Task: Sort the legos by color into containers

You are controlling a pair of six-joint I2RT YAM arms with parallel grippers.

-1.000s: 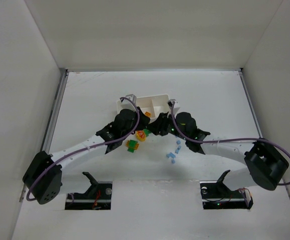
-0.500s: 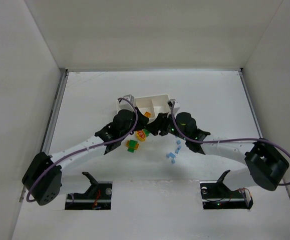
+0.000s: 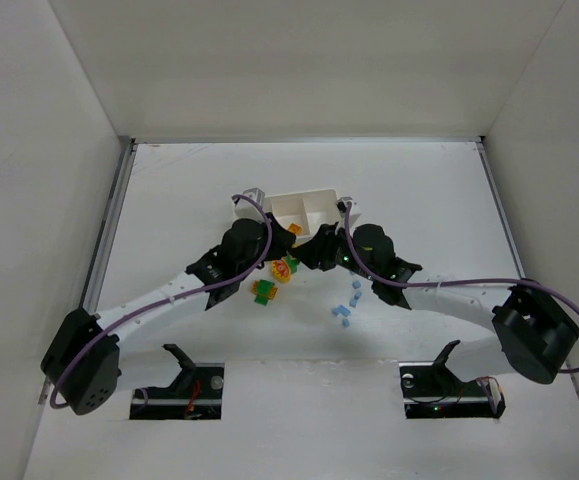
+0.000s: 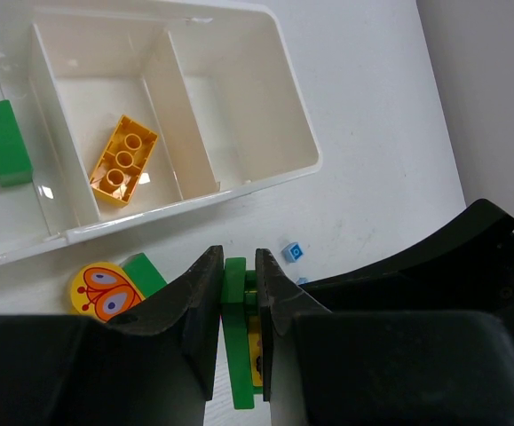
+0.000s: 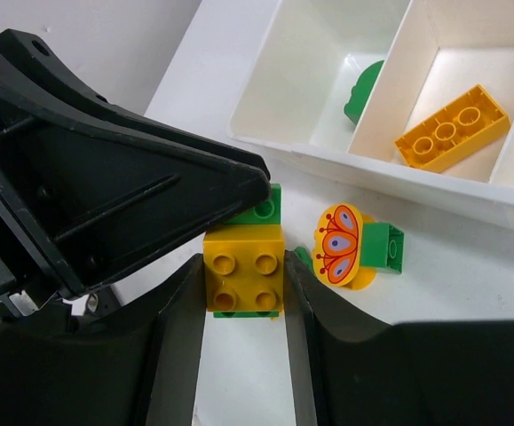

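Top view: white table (image 3: 419, 200) boxed in on 3 sides by plain white walls (image 3: 29, 150). A metal rail (image 3: 111, 220) runs along its left edge, and there are 2 dark cut-outs (image 3: 179, 385) at the near edge by the arm bases. The white tray (image 3: 314, 195) sits mid-table, toward the back. Both arms bend inward and meet just in front of it, left gripper (image 3: 287, 243) and right gripper (image 3: 314, 252) tip to tip. Can't tell from up here how the jaws stand. Near them on the table are a green-orange cluster (image 3: 264, 290) and, further right, a few loose pale blue bricks (image 3: 347, 305), apart from the tray.

Left wrist view: the left gripper's fingers are closed tight on a green brick (image 4: 236, 355), held edge-on w/ a bit of yellow behind it. Beyond it the tray shows 3 compartments. A green piece (image 4: 3, 142) is in the left one and an orange brick (image 4: 123, 160) lies hollow side up at a slant in the middle one. Just outside the tray's near wall a butterfly disc (image 4: 101, 291) touches a green block (image 4: 146, 271). 1 of the pale blue bricks lies a little to the right on bare white table.

Right wrist view: the right gripper's fingers pinch a yellow brick (image 5: 243, 271) w/ 4 studs, 1 finger on each side. It's joined to the green brick, w/ the left gripper's black body close on the left. Both grippers have the same cluster, just in front of the tray; it's off the table. The butterfly disc & green block lie just right of it.
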